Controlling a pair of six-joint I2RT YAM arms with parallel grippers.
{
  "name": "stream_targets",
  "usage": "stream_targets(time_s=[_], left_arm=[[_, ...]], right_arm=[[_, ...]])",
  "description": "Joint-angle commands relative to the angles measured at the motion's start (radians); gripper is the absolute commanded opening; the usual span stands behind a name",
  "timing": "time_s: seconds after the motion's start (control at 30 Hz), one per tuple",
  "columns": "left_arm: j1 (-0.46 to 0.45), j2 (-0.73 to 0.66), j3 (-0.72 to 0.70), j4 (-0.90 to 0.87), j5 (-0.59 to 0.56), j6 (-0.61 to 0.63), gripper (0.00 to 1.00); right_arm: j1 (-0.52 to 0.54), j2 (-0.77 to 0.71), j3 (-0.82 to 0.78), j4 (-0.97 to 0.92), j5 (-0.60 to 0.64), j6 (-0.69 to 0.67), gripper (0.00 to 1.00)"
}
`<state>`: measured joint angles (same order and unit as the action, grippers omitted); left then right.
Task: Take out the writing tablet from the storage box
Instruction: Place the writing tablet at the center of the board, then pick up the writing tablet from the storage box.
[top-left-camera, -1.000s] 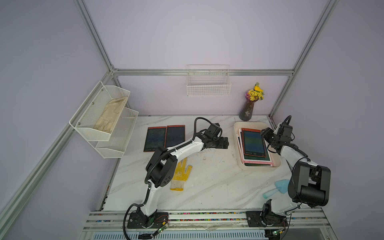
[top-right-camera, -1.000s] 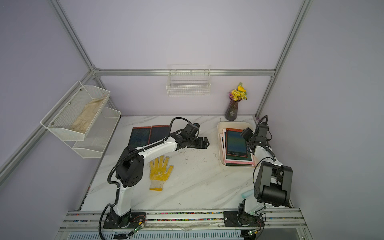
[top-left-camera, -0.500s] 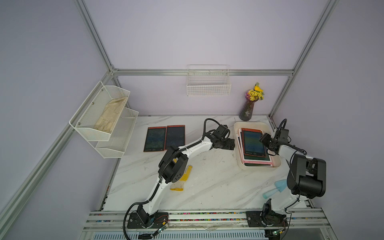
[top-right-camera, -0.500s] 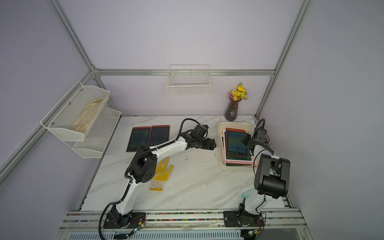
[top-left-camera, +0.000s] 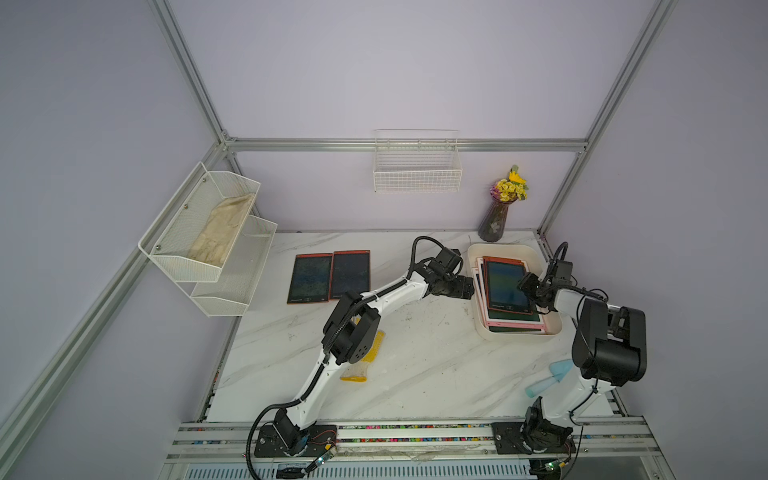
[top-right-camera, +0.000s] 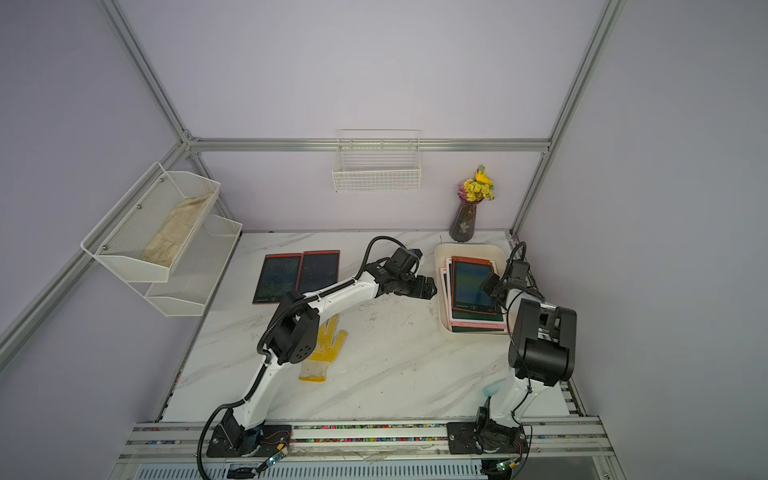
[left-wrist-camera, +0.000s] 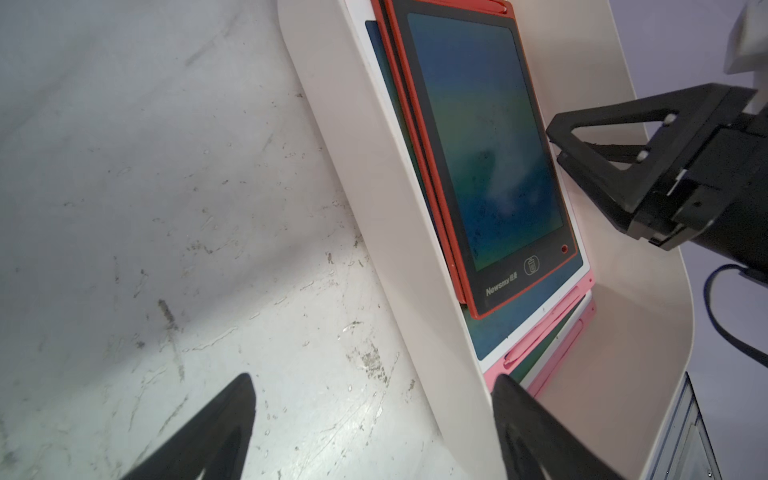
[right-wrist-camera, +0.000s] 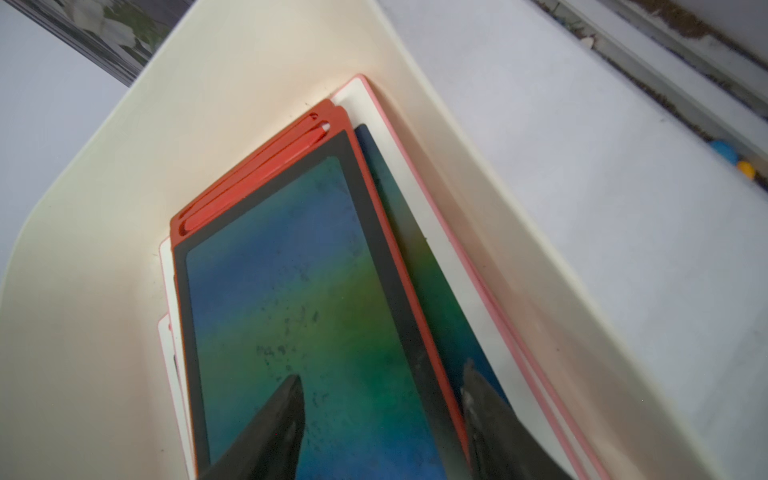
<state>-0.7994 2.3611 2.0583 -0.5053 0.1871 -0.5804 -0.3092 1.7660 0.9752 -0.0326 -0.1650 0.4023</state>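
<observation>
The top tablet (top-left-camera: 505, 286) lies in the box (top-left-camera: 515, 334) at the bench's far right corner, long axis front to back. The right claw (top-left-camera: 525, 285), half open and empty, hovers over its right side, nearer. The left claw (top-left-camera: 468, 288), wide, sits just outside the box.

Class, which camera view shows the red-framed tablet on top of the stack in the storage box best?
The left wrist view: the red-framed tablet shows nearly whole, large and sharp enough to read its lettering. The right wrist view cuts off one end. Both top views show it only small.
</observation>
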Motion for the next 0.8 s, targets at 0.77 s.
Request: stream_targets(time_s=[0.77], left_arm=[[-0.047, 0.089, 0.189, 0.01, 0.046, 0.0, 0.86]], right_arm=[[-0.008, 0.07, 0.032, 0.013, -0.076, -0.045, 0.63]])
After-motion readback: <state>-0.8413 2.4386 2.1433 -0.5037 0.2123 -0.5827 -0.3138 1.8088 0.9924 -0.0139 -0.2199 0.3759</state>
